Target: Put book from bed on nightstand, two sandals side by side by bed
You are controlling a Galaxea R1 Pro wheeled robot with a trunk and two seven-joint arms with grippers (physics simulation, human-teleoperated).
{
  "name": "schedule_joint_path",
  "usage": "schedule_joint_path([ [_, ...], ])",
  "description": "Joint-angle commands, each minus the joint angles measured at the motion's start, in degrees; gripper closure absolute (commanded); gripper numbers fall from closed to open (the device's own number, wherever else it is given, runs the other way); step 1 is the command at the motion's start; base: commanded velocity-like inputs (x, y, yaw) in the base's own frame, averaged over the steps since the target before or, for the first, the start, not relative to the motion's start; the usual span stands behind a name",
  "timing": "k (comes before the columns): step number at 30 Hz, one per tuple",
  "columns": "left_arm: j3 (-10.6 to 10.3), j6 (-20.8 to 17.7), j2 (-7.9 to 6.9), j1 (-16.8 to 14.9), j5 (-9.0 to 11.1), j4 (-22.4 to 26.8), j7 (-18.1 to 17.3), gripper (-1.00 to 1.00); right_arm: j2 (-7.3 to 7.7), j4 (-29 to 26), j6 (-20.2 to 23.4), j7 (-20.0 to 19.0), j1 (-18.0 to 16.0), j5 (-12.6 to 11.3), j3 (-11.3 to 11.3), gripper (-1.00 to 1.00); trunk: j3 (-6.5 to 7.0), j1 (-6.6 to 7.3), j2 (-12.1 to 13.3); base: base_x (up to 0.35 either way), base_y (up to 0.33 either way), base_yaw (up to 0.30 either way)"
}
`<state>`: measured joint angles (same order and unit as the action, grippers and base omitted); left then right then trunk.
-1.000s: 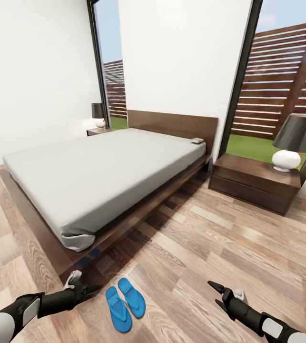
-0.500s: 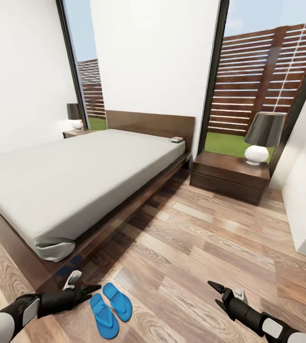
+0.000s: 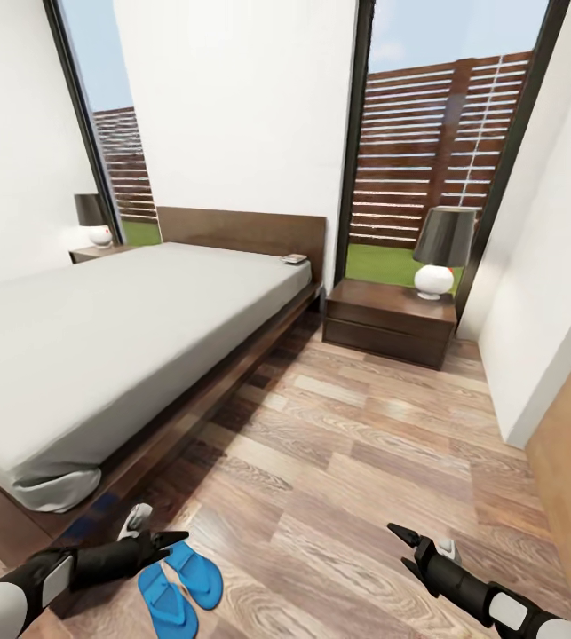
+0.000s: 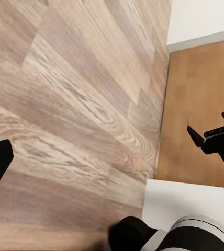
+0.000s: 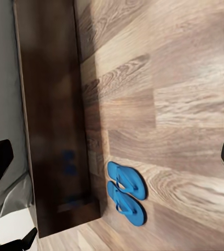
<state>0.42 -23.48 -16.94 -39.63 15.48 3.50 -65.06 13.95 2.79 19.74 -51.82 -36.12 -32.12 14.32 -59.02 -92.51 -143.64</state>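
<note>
My view has swung right: the blue sandals (image 3: 170, 587) already lie paired on the floor at the bed's (image 3: 99, 346) foot corner, and the book (image 3: 295, 259) waits at the mattress's headboard corner. Left gripper (image 3: 168, 539) and right gripper (image 3: 404, 541) both spread wide, empty.

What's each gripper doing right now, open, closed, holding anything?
Left gripper: open, fingers spread; nothing visibly held.
Right gripper: open, fingers spread, holding nothing.
</note>
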Motion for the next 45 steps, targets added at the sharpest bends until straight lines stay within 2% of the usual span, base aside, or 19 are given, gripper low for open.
schedule_joint_path([
  [1, 0.0, -0.6, -0.02, 0.0, 0.2, 0.0, -0.2, -1.0, 0.02, 0.2, 0.4, -0.1, -0.1, -0.1, 0.4, -1.0, -0.05, 0.01, 0.0, 0.0, 0.0, -0.256],
  [17, 0.0, -0.6, 0.06, 0.0, 0.2, 0.0, 0.0, -1.0, 0.02, 0.2, 0.5, -0.1, -0.1, -0.1, 0.3, -1.0, -0.05, 0.01, 0.0, 0.001, 0.0, -0.255],
  [31, 0.0, -0.6, 0.07, 0.0, 0.2, 0.0, 0.0, -1.0, 0.02, 0.1, 0.5, -0.2, -0.1, -0.1, 0.2, -1.0, -0.05, 0.01, 0.0, 0.059, 0.0, -0.1],
  [45, 0.0, -0.6, 0.13, 0.0, 0.2, 0.0, 0.0, -1.0, 0.02, 0.1, 0.4, -0.2, -0.1, -0.1, 0.2, -1.0, -0.05, 0.01, 0.0, 0.079, 0.0, -0.232],
])
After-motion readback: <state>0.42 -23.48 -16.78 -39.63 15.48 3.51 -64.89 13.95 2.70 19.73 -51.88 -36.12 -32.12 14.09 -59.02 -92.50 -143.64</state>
